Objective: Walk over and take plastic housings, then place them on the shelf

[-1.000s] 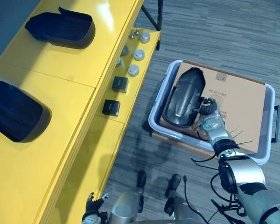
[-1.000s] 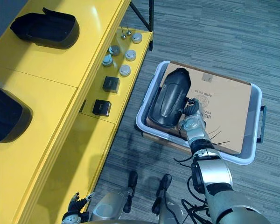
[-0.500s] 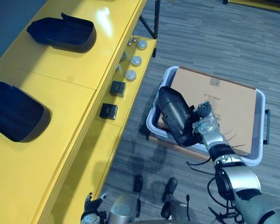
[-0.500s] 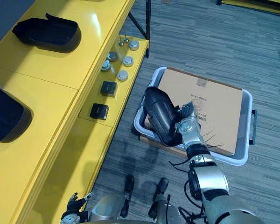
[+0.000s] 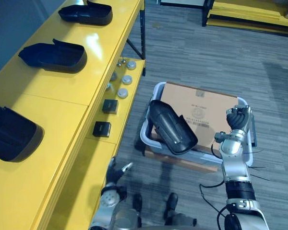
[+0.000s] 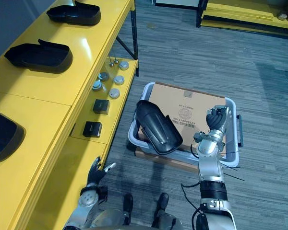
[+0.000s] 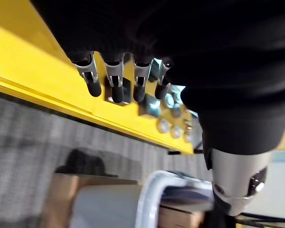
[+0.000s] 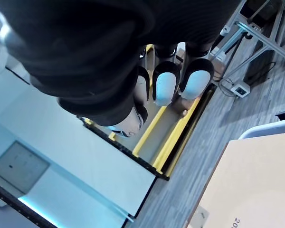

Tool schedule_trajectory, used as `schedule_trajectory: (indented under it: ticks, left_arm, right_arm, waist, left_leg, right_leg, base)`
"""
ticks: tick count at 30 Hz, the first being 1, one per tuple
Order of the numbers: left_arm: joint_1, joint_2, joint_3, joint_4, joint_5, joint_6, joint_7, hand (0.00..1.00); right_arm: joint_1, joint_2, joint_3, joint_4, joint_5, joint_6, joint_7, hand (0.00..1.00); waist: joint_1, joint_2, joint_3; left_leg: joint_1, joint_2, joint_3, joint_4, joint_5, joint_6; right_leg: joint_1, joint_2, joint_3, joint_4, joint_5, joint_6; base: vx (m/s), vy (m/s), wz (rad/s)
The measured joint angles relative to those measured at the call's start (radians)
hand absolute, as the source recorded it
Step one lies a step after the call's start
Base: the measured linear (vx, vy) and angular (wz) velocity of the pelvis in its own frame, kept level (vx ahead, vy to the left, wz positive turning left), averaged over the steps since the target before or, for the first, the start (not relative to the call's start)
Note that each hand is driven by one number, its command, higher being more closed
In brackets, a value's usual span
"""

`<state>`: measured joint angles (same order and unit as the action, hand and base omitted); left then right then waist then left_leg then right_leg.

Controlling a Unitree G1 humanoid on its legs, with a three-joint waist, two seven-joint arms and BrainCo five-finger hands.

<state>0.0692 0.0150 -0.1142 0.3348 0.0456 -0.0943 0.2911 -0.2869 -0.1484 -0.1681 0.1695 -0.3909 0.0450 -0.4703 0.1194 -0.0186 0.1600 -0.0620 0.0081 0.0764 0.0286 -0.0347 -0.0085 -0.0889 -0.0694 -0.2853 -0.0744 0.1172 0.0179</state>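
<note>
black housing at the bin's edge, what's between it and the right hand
A bare stretch of the cardboard sheet in the grey bin separates the black housing from the right hand, seen in both eye views.

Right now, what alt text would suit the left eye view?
A black plastic housing lies tilted in a grey bin on the floor, the curled, empty right hand raised beside it. More housings rest on a yellow shelf.
</note>
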Motion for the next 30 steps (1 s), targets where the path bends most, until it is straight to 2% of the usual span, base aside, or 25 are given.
schedule_trajectory:
  ticks: [8, 18, 24, 30]
  left_arm:
    - [0.045, 0.012, 0.022, 0.001, 0.006, 0.005, 0.001, 0.0]
    - [0.089, 0.025, 0.077, 0.188, 0.006, 0.033, -0.004, 0.0]
    - [0.088, 0.032, 0.1, 0.266, 0.008, 0.041, -0.004, 0.0]
    - [0.089, 0.033, 0.125, 0.363, 0.008, 0.041, -0.002, 0.0]
  right_arm:
    - [0.012, 0.001, 0.07, 0.0, 0.027, -0.001, 0.079, 0.0]
    - [0.022, -0.019, 0.108, 0.023, 0.022, -0.001, 0.083, 0.0]
    - [0.008, -0.04, 0.108, 0.186, -0.012, 0.003, 0.081, 0.0]
    - [-0.113, -0.07, 0.108, 0.416, -0.012, 0.008, 0.081, 0.0]
  waist:
    - [0.004, -0.008, -0.027]
    - [0.008, -0.023, -0.038]
    - [0.027, -0.024, -0.039]
    - [0.034, -0.024, -0.039]
  left_leg:
    - [0.0, 0.006, 0.008, 0.005, 0.0, 0.0]
    - [-0.016, 0.012, -0.018, 0.003, -0.001, -0.002]
    - [-0.026, 0.009, -0.04, -0.015, 0.003, -0.005]
    - [-0.055, 0.001, -0.052, -0.023, 0.014, -0.021]
  right_leg:
    - [0.002, 0.007, 0.008, -0.006, 0.008, -0.011]
    - [0.006, 0.015, -0.021, -0.026, 0.008, -0.012]
    - [-0.001, 0.012, -0.048, -0.025, 0.006, -0.01]
    - [-0.025, 0.005, -0.071, -0.025, 0.004, -0.007]
  base:
    - [-0.01, 0.009, -0.02]
    - [0.0, 0.02, 0.08]
    - [0.04, 0.032, 0.1]
    - [0.06, 0.038, 0.1]
